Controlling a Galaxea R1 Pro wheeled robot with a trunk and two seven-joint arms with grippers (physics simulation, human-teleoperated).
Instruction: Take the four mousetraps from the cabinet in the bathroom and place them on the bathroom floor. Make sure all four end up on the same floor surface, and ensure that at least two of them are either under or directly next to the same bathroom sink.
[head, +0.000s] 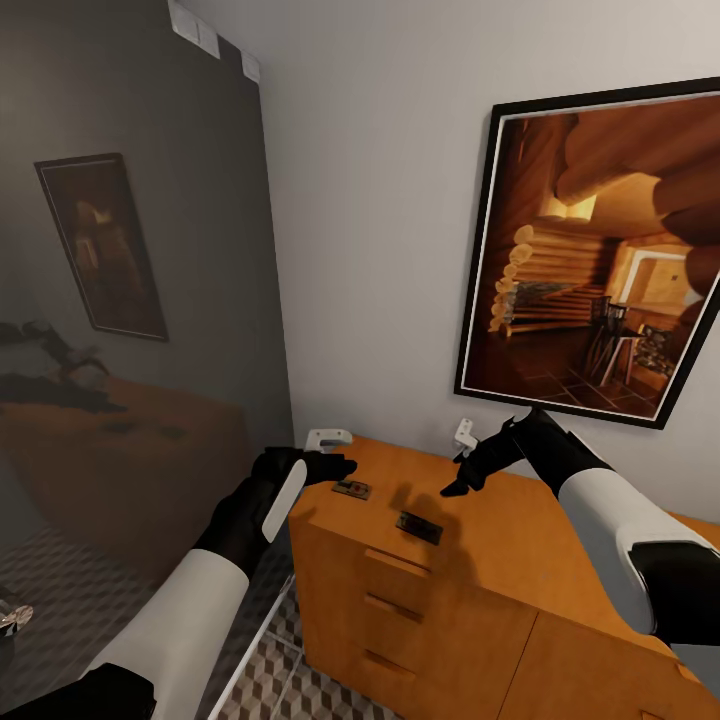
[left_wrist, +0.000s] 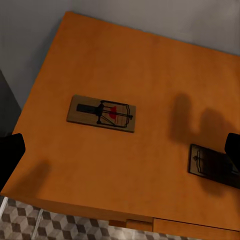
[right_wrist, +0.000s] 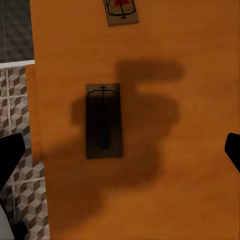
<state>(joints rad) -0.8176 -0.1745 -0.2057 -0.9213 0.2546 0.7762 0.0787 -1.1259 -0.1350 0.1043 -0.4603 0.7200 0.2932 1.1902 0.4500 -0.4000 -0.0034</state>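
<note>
Orange cabinet (head: 480, 560) top carries two mousetraps (head: 351, 489) (head: 419, 527).
Left claw (head: 335, 466) and right claw (head: 462, 478) hover above them, both spread wide, holding nothing.

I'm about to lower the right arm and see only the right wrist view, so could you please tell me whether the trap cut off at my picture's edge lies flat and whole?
Observer: Yes. In the left wrist view that second trap lies flat and whole on the cabinet top, apart from the shaded trap you are over.
Operator: Thank you. Is the left arm near it?
Observer: The left tool hovers open close to it, near the cabinet's left end.
Operator: Are any drawers open below?
Observer: No, the head view shows the drawer fronts shut.
</note>
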